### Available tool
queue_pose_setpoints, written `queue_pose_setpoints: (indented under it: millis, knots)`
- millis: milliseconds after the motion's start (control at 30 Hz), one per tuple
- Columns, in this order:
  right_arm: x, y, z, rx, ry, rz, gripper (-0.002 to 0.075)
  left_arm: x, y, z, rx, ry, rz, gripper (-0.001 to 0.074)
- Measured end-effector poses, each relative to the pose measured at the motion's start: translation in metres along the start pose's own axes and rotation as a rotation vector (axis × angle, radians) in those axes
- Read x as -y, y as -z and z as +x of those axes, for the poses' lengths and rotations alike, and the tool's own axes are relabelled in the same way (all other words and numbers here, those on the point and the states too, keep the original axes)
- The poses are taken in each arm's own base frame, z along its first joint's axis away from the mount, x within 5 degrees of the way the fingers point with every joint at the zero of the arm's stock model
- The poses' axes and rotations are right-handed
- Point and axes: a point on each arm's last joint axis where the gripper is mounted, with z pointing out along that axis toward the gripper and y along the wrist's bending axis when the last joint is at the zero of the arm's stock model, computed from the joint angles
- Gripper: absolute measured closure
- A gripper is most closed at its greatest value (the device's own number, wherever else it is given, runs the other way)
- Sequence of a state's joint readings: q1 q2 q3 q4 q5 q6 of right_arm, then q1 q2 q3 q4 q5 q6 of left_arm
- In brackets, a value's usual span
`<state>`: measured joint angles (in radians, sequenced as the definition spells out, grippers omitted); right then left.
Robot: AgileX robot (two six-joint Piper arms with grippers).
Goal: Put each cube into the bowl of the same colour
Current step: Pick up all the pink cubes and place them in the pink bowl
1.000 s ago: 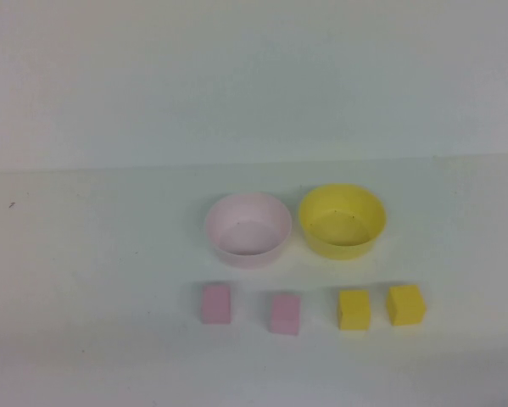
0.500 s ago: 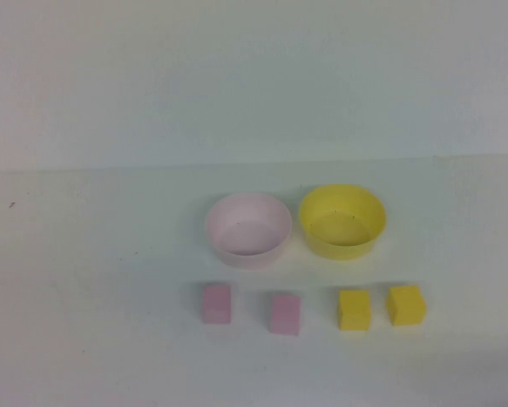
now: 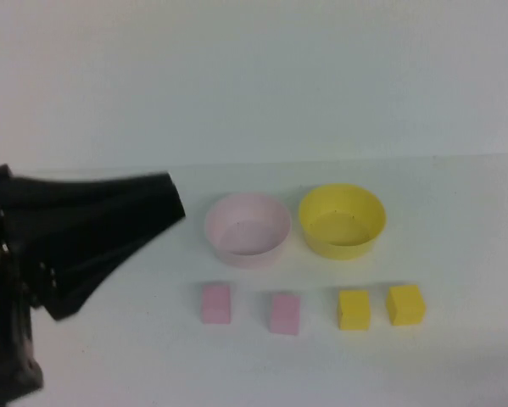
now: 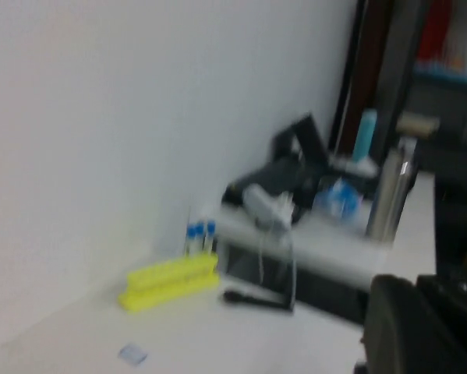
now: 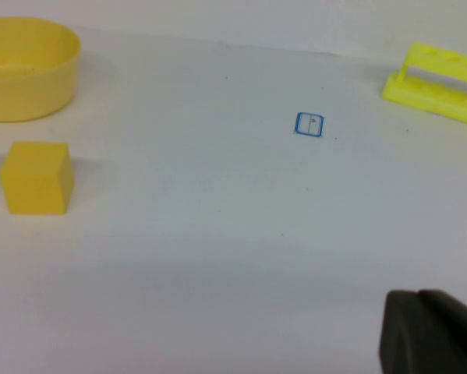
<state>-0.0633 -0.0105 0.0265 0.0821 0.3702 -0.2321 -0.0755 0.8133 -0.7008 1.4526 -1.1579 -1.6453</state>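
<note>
Four cubes sit in a row along the near side of the table [image 3: 109,356], sorted by colour, so each pair lies just in front of its matching bowl. Taking the pink bowl [image 3: 248,229] as the clock centre, the yellow bowl [image 3: 342,220] sits just beside it at 3 o'clock, the first pink cube [image 3: 215,303] lies at about 7 o'clock and the second pink cube [image 3: 285,313] at about 5 o'clock. From the yellow bowl, the first yellow cube [image 3: 354,309] lies at 6 o'clock and the second yellow cube [image 3: 405,304] at about 5 o'clock. Both bowls look empty, so no cube is sorted yet.

The left arm [image 3: 75,237] reaches in at 9 o'clock of the pink bowl, its dark body high above the table and apart from every cube; the left gripper is shut, with nothing in it. Its wrist camera faces away across the room, toward a yellow rack [image 4: 169,280].

The right gripper [image 5: 432,331] shows only as a dark edge low over bare table, well clear of the second yellow cube; its claw is shut on nothing too. A small blue square mark [image 5: 309,125] lies on the table
</note>
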Motion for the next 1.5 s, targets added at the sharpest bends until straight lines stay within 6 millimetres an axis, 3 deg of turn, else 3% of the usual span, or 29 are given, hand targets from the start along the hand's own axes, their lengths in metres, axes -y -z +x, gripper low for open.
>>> queue_pose_setpoints:
  millis: [100,233,500,900,1500]
  knots:
    - [0.0,0.0,0.0,0.0,0.0,0.0,0.0728,-0.006,-0.001,-0.012,0.154,0.108,0.011,0.0735]
    - [0.0,0.0,0.0,0.0,0.0,0.0,0.0728,-0.008,-0.001,-0.016,0.198,0.082,0.01,0.0735]
    - [0.0,0.0,0.0,0.0,0.0,0.0,0.0728,-0.01,-0.003,-0.003,0.063,0.072,-0.021,0.0735]
    - [0.0,0.0,0.0,0.0,0.0,0.0,0.0728,-0.029,0.0,0.015,-0.125,0.171,-0.247,0.0735]
    - [0.0,0.0,0.0,0.0,0.0,0.0,0.0728,-0.033,0.001,0.014,-0.099,0.218,-0.287,0.0735]
